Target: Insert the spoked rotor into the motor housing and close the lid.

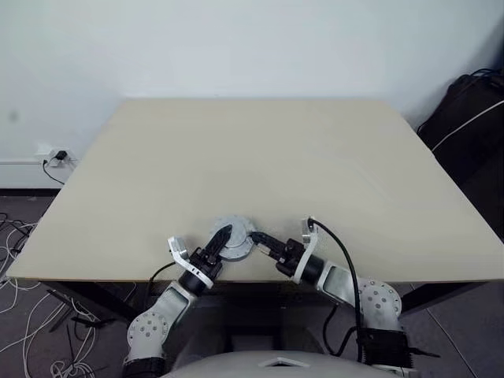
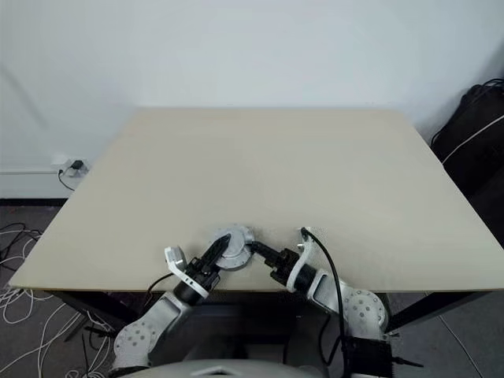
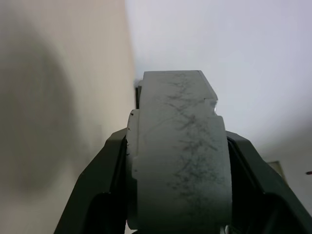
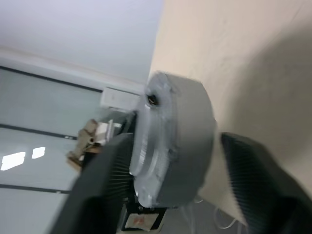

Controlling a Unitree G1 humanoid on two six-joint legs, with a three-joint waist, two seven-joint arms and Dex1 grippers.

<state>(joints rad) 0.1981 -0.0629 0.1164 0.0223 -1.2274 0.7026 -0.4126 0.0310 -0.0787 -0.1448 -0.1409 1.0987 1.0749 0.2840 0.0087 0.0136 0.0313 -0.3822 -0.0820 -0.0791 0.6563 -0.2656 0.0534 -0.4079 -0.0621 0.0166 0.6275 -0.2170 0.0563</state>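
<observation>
Nearest you, at the near edge of the table (image 1: 331,165), your two grippers meet around one silver-grey round assembly, the closed motor unit with the lid (image 1: 235,236) uppermost, held just above the tabletop near its middle front. Your left gripper (image 1: 223,237) comes in from the near left, its black fingers (image 3: 105,180) clamped flat against both sides of the grey body, so it has hold of the unit. Your right gripper (image 1: 261,239) reaches in from the near right; in the right wrist view one finger (image 4: 105,180) lies close along the unit's face while the other stands clear of its rim with table showing between, so those jaws are spread and gripping nothing. The lid's grey face shows a small dark hole near its edge.

Beyond the unit the pale tabletop runs bare to the white wall (image 1: 252,39). At far right a black bag (image 1: 472,118) leans by the table; at left, cables (image 1: 20,315) lie on the floor.
</observation>
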